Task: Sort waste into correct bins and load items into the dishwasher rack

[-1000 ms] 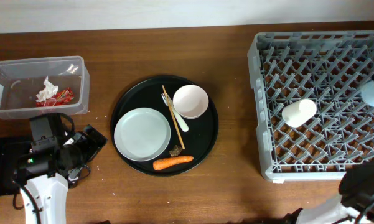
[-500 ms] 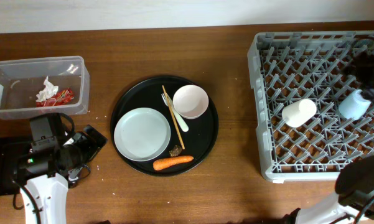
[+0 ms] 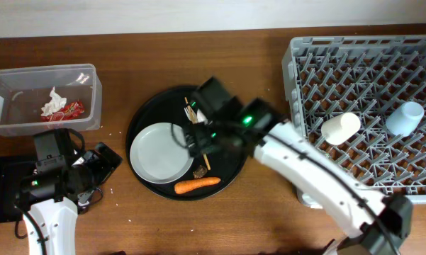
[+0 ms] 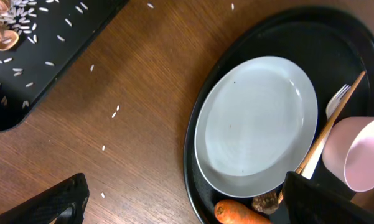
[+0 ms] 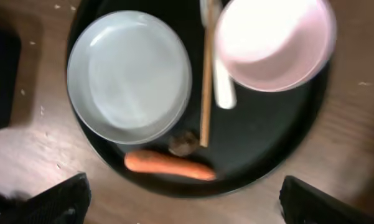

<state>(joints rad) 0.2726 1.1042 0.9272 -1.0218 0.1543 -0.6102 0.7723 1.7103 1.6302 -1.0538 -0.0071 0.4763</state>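
Note:
My right gripper (image 3: 198, 138) hovers open and empty over the round black tray (image 3: 230, 166); its fingertips (image 5: 56, 202) hang high, short of the orange carrot (image 5: 169, 164). On that tray lie the white plate (image 5: 129, 76), white bowl (image 5: 274, 40), a pale stick (image 5: 206, 93), a white-handled fork (image 5: 223, 87) and a brownish scrap (image 5: 184, 142). In the grey rack (image 3: 368, 42) rest a small white cup (image 3: 340, 128) and a light blue cup (image 3: 405, 117). The clear tub (image 3: 28, 76) holds tissue (image 3: 54, 103) and a red wrapper (image 3: 72, 108). My left gripper (image 3: 103, 163) stays open at the left.
The shallow black tray (image 4: 43, 68) at the near left holds rice grains and brown scraps. Loose grains (image 4: 115, 112) dot the wood between it and the round tray. My right arm (image 3: 305, 166) stretches across the gap between round tray and rack.
My right gripper opened off the light blue cup, leaving it in the rack, and the arm swung left to hover over the round tray. The left arm has not moved.

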